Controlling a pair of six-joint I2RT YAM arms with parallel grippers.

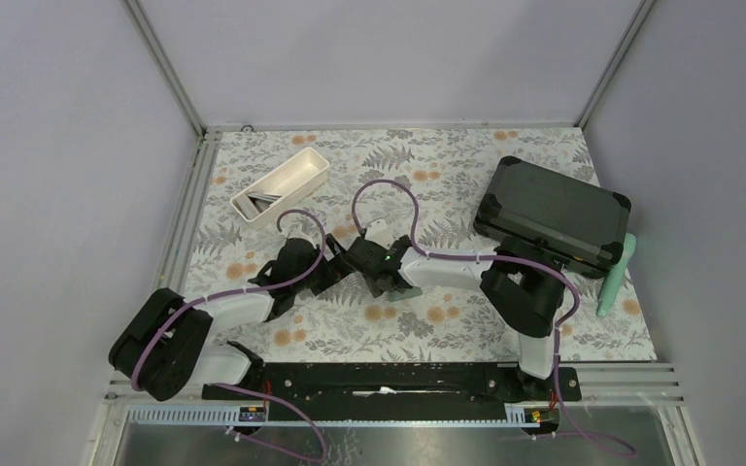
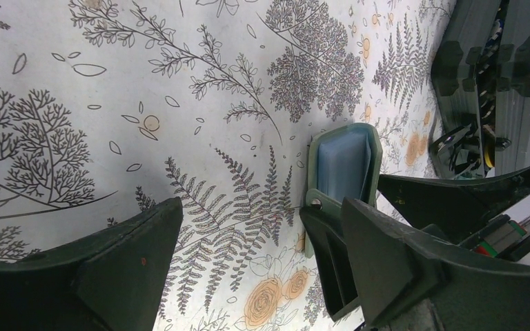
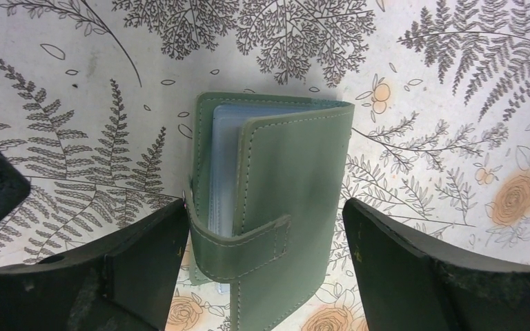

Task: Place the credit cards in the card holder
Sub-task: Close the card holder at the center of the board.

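At the middle of the fern-print table (image 1: 447, 170), the sage-green card holder (image 3: 286, 186) lies with its cover half lifted. Pale blue pockets show at the open edge, and a tab strap wraps across the lower front. The right claw (image 3: 263, 217) hangs directly over it, jaws spread wide to either side. The finger (image 3: 145, 269) on the strap side sits right against the wallet's edge (whether it truly touches cannot be told); the other stands apart. It grips nothing. The left claw (image 2: 262, 207) faces the same spot from the opposite side, equally wide and empty, with the wallet just beyond its fingertips.

The card holder looks light and soft: stitched covers that will bend, a springy fold likely to fall shut, and thin, slick pocket film that would crumple under a pinch. The sounder hold is probably across the cover's two long edges or on the stiffer spine, one claw pinning it while the other feeds. The credit cards (image 1: 265, 199) appear to be the thin dark pieces in the white tray (image 1: 296, 197) at the far left, well apart. Stiff, flat and slippery, they likely want lifting by an edge.
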